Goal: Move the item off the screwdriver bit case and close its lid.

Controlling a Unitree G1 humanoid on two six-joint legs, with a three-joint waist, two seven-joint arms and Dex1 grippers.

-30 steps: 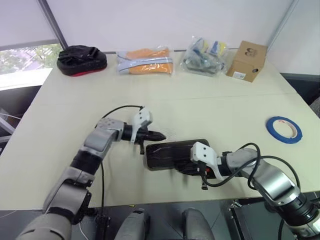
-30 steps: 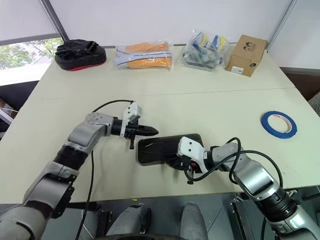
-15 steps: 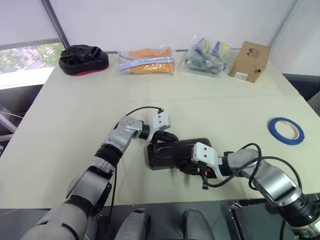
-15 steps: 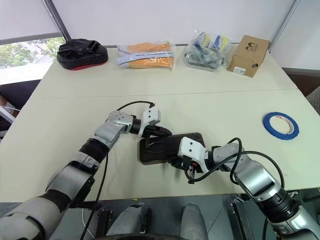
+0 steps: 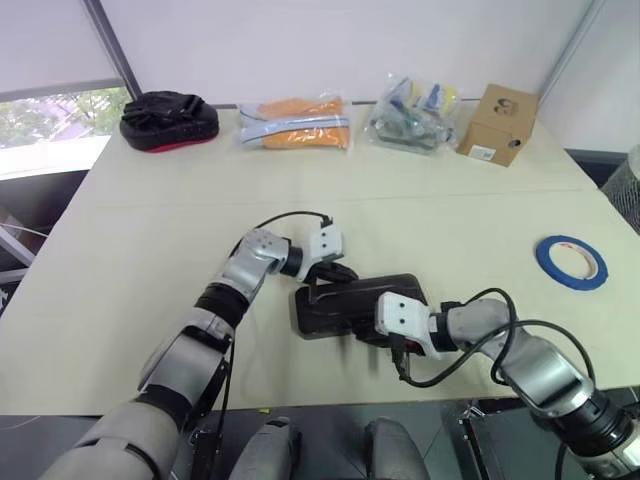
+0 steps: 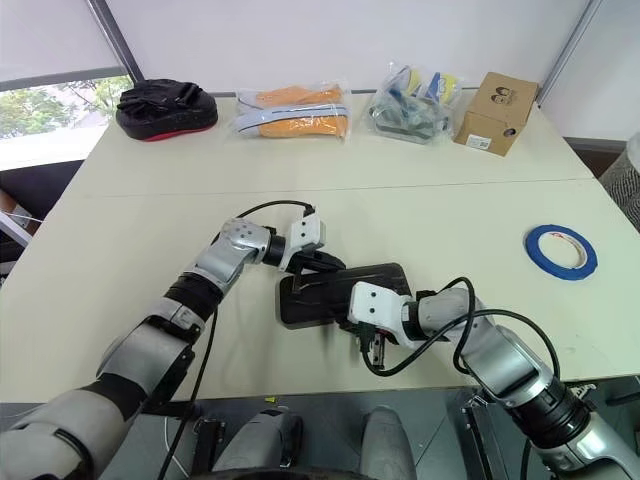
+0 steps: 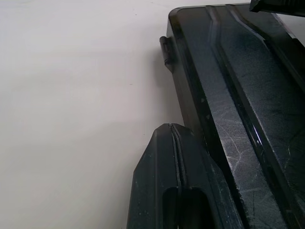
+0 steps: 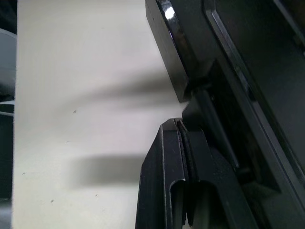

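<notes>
The screwdriver bit case (image 5: 345,305) lies flat near the table's front edge, its dark lid (image 7: 248,109) down over the tray. My left gripper (image 5: 340,272) is shut, with its fingertips (image 7: 164,138) against the case's far left edge by a small tab. My right gripper (image 5: 392,345) is shut too, and its fingertips (image 8: 177,125) press at the case's near edge by the latch. The item, a blue tape roll (image 5: 570,258), lies flat on the table far to the right, well apart from the case.
Along the table's far edge sit a black pouch (image 5: 167,118), a bag of orange things (image 5: 295,122), a clear bag of mixed parts (image 5: 408,112) and a cardboard box (image 5: 497,122). The table's front edge (image 5: 300,395) runs just below the case.
My left gripper swung right, from the table beside the case to the case's far left edge, then held still. The right gripper stayed at the near edge, rolling slightly.
</notes>
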